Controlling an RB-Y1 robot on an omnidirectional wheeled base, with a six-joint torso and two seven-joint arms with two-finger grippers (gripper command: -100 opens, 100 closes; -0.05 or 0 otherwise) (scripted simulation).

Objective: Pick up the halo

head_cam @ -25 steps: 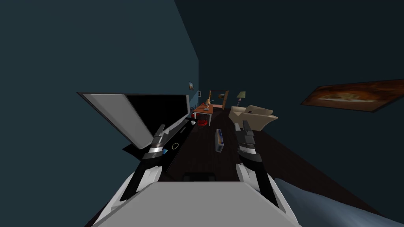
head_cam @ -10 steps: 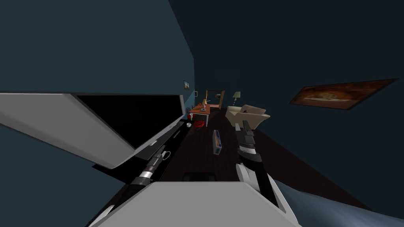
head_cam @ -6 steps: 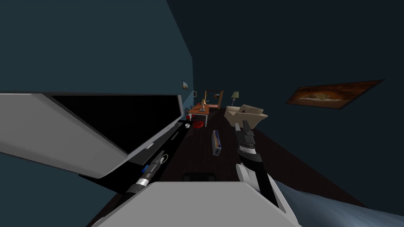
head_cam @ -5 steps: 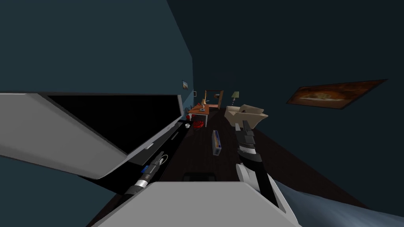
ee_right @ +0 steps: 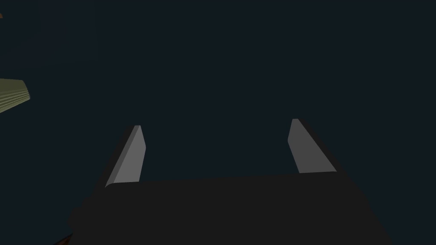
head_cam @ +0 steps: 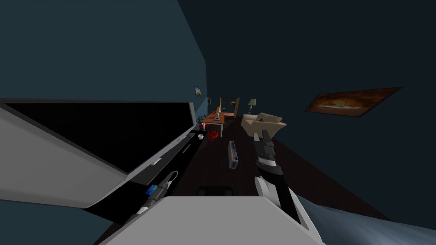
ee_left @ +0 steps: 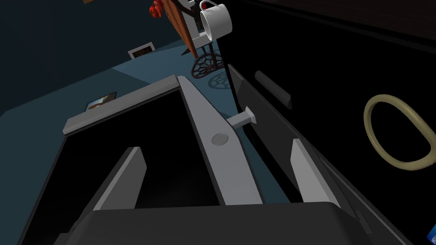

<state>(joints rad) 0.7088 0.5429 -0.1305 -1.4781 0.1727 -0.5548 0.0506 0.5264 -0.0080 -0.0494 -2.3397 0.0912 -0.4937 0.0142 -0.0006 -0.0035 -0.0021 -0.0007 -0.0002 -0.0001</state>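
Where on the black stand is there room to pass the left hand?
Bare stand top between the tan ring and the white mug. Crowded by the TV frame, where the open left gripper sits.

No readable text, label, brand or number anywhere. Blue-and-orange printed box [head_cam: 233, 155] lying on dark floor [head_cam: 215, 163]: print too small to read. Framed brown painting [head_cam: 353, 102] on wall: no legible lettering.

Black right arm [head_cam: 272, 176], white shell, grey wrist bands, left gripper [ee_left: 215, 144] and right gripper [ee_right: 215, 123] dark boxes, pale grey blade fingers [ee_right: 127, 157]
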